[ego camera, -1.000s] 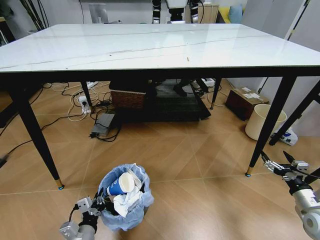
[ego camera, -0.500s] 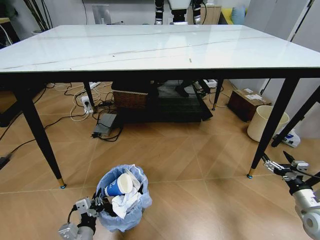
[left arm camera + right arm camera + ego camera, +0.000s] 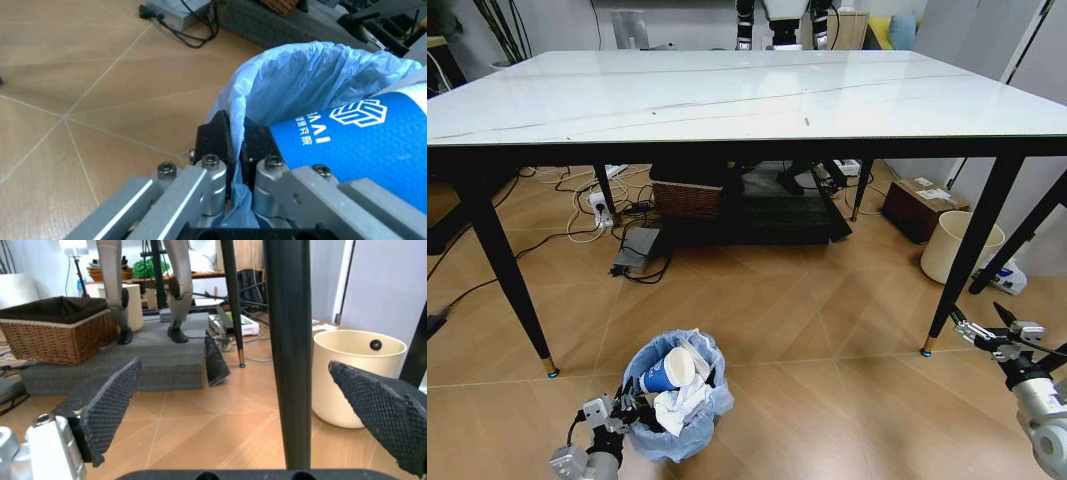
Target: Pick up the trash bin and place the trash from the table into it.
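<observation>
The trash bin [image 3: 677,405], lined with a crinkled light-blue bag, stands on the wooden floor in front of the table [image 3: 727,95]. Inside it lie a blue-and-white paper cup [image 3: 665,370] and crumpled white paper [image 3: 677,408]. My left gripper [image 3: 630,408] is shut on the bin's near rim; in the left wrist view its black fingers [image 3: 215,141] pinch the blue bag edge [image 3: 300,80] beside the cup [image 3: 373,135]. My right gripper [image 3: 987,325] hangs open low at the right, beside a black table leg [image 3: 288,350]. The table's white top carries no trash.
A cream cylindrical bin [image 3: 957,245] stands at the right behind the table leg. Under the table are a wicker basket [image 3: 685,196], a dark foam block [image 3: 767,215], a power strip and cables [image 3: 597,205]. A cardboard box [image 3: 917,200] lies farther back.
The whole head view shifted slightly between one second ago and now. The bin, the left gripper on its rim and the right gripper keep the same places relative to each other.
</observation>
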{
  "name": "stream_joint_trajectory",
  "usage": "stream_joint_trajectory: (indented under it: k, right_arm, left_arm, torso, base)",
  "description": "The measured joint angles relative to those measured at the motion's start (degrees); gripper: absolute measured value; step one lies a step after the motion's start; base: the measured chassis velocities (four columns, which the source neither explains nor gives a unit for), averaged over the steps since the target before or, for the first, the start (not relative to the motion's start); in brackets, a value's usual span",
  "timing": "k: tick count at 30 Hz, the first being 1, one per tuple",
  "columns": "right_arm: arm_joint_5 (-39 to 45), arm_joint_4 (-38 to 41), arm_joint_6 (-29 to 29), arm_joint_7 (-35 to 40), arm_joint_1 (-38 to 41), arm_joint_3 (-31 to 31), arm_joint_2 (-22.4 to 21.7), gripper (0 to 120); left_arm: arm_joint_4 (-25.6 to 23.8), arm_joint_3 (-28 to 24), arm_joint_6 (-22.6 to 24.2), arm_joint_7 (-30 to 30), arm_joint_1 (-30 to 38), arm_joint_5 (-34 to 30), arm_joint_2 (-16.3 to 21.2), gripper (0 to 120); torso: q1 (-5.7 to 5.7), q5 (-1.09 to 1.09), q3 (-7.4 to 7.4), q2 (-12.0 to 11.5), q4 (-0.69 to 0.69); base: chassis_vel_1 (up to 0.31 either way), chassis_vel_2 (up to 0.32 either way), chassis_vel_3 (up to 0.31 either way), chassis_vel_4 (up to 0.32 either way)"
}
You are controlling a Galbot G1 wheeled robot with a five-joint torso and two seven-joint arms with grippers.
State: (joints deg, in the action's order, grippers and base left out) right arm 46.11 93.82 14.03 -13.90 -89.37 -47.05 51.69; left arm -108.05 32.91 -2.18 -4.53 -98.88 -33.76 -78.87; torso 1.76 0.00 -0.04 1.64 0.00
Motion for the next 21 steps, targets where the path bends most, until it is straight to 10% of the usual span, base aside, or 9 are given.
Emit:
stream_joint_trajectory:
  k: [21]
  right_arm:
    - [0.0,0.0,0.0,0.0,0.0,0.0,0.0,100]
  left_arm:
    - [3.44,-0.95,0.48,-0.42,3.0,-1.53,-0.19,0]
  torso:
    - [0.01,0.0,0.01,0.04,0.0]
  base:
    - [0.0,0.0,0.0,0.0]
